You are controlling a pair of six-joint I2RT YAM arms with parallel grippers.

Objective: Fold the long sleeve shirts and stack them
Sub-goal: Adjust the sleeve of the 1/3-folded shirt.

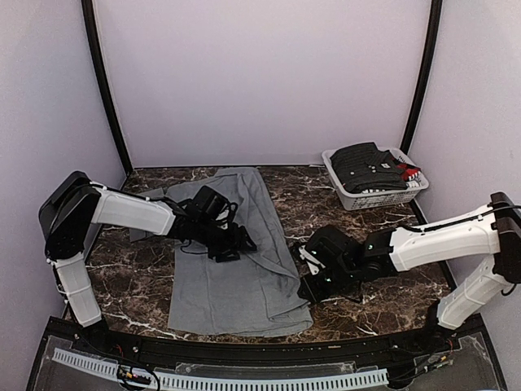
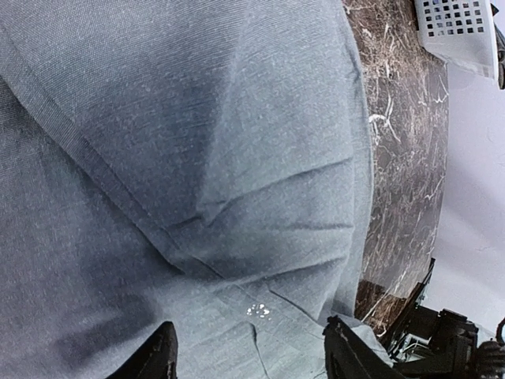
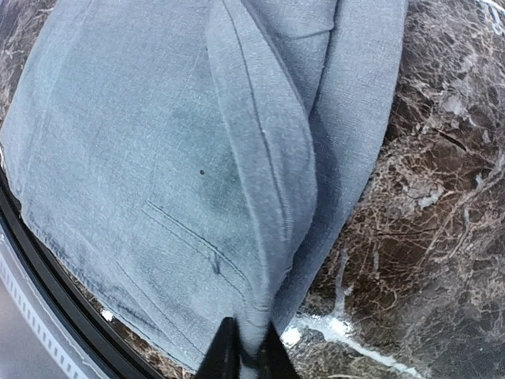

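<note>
A mid-grey long sleeve shirt [image 1: 236, 269] lies spread on the dark marble table, partly folded lengthwise. My left gripper [image 1: 230, 244] is open above the shirt's middle; the left wrist view shows its fingertips [image 2: 162, 355] apart over the cloth [image 2: 197, 158], holding nothing. My right gripper [image 1: 308, 281] is at the shirt's right edge near the front. The right wrist view shows it [image 3: 247, 355] shut on a pinched fold of the grey cloth [image 3: 158, 158]. More dark shirts [image 1: 370, 163] lie in a basket at the back right.
A white plastic basket [image 1: 354, 198] stands at the back right with dark and red clothing; it also shows in the left wrist view [image 2: 461, 28]. The table's black front rim [image 1: 244, 350] runs below the shirt's hem. Bare marble [image 1: 391, 305] lies right of the shirt.
</note>
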